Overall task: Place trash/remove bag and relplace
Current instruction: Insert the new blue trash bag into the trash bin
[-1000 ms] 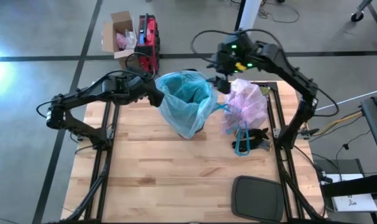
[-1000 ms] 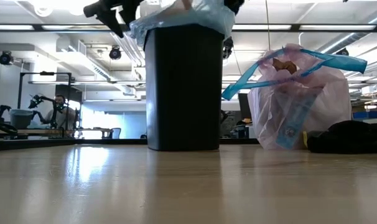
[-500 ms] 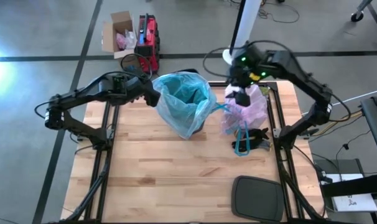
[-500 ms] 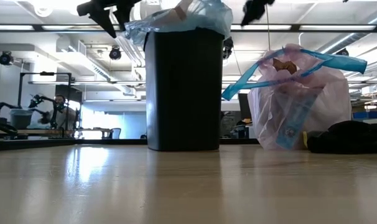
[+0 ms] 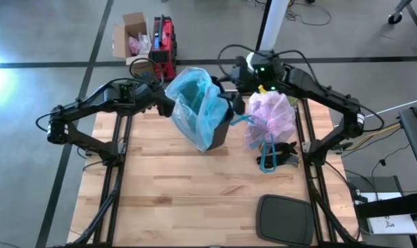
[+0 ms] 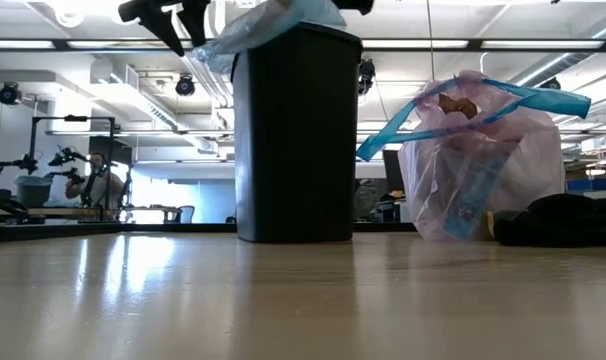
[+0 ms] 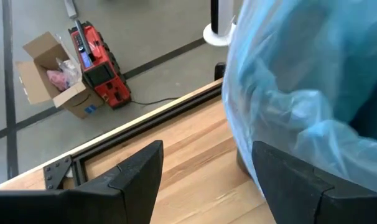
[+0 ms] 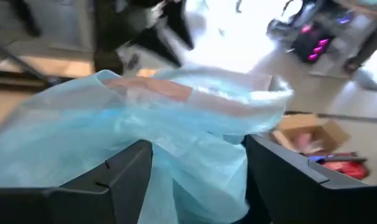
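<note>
The black bin [image 5: 225,118] [image 6: 298,130] stands at the far middle of the table. A thin light-blue bag [image 5: 193,102] [image 6: 268,18] [image 7: 300,93] [image 8: 176,118] is bunched over its left side, and its right rim is bare. My left gripper [image 5: 168,105] [image 7: 207,180] is open at the bin's left rim beside this bag. My right gripper [image 5: 230,103] [image 8: 201,180] is open at the right rim, with blue film between its fingers. The full lavender-pink bag [image 5: 274,116] [image 6: 483,165] rests on its base to the right, blue drawstring loops [image 5: 267,157] hanging, with a brown scrap [image 6: 458,103] inside. My left gripper has the blue bag's side [image 7: 263,149] close by one open finger; I cannot tell whether they touch. My right gripper has the blue bag's loose edge [image 8: 195,149] lying between its open fingers, above the bin's right rim; I cannot tell whether the fingers touch it.
A black bundle [image 5: 288,154] [image 6: 563,220] lies beside the pink bag. A dark lid-like pad [image 5: 284,217] sits at the near right edge. A cardboard box [image 5: 134,36] and a red case [image 5: 165,47] stand on the floor beyond the far edge. Bare wood fills the near half.
My right gripper swung right over the pink bag, then came back left to the bin's right rim. The blue bag, spread over the whole rim before, has come off the right rim and is bunched toward the left and far side.
</note>
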Controlling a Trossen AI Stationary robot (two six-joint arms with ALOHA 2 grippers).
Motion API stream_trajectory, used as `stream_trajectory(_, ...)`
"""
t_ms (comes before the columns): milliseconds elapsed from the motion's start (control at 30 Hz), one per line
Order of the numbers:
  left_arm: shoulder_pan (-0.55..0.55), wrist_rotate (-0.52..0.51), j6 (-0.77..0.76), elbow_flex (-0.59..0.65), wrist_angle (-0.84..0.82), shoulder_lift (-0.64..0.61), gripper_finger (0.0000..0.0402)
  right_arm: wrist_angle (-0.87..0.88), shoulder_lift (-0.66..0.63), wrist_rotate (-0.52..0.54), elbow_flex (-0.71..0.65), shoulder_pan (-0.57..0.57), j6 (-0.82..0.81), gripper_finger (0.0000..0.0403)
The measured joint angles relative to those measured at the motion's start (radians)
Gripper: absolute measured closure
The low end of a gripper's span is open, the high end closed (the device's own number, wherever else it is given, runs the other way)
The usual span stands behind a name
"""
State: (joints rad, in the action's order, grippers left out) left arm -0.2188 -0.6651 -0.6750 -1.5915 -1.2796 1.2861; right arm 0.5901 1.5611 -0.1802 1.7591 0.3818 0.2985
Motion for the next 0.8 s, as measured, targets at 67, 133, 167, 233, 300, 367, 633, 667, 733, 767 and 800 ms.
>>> stream_trajectory(67,0.002,0.001,0.000,0.000,0.014,0.000,0.0170,0.011,0.038,0.007,-0.002,0.004,0.004,0.0166)
stream_trajectory(133,0.002,0.001,0.000,0.000,0.015,0.000,0.0168,0.049,0.082,0.008,-0.003,0.005,0.015,0.0169)
stream_trajectory(167,0.002,0.002,0.000,0.000,0.015,0.000,0.0166,0.075,0.101,0.009,-0.004,0.005,0.033,0.0171)
stream_trajectory(233,0.002,0.002,0.000,0.000,0.015,-0.001,0.0163,0.122,0.130,0.024,-0.005,0.004,0.070,0.0171)
stream_trajectory(300,0.002,0.004,0.000,0.000,0.015,-0.002,0.0159,0.147,0.136,0.055,-0.003,0.004,0.098,0.0170)
stream_trajectory(367,0.003,0.004,0.000,0.000,0.015,-0.006,0.0157,0.144,0.117,0.094,0.003,0.005,0.131,0.0165)
stream_trajectory(633,0.004,0.020,0.009,0.000,0.069,-0.010,0.0160,0.252,0.020,0.209,0.099,0.028,0.204,0.0136)
stream_trajectory(667,0.004,0.041,0.021,0.000,0.098,-0.008,0.0163,0.270,0.015,0.209,0.114,0.036,0.195,0.0132)
stream_trajectory(733,0.004,0.103,0.059,0.000,0.162,-0.001,0.0168,0.271,0.012,0.205,0.146,0.040,0.161,0.0125)
stream_trajectory(767,0.004,0.130,0.081,0.000,0.196,0.005,0.0171,0.258,0.012,0.187,0.164,0.040,0.140,0.0123)
stream_trajectory(800,0.004,0.158,0.099,0.000,0.229,0.011,0.0174,0.241,0.012,0.157,0.182,0.039,0.109,0.0121)
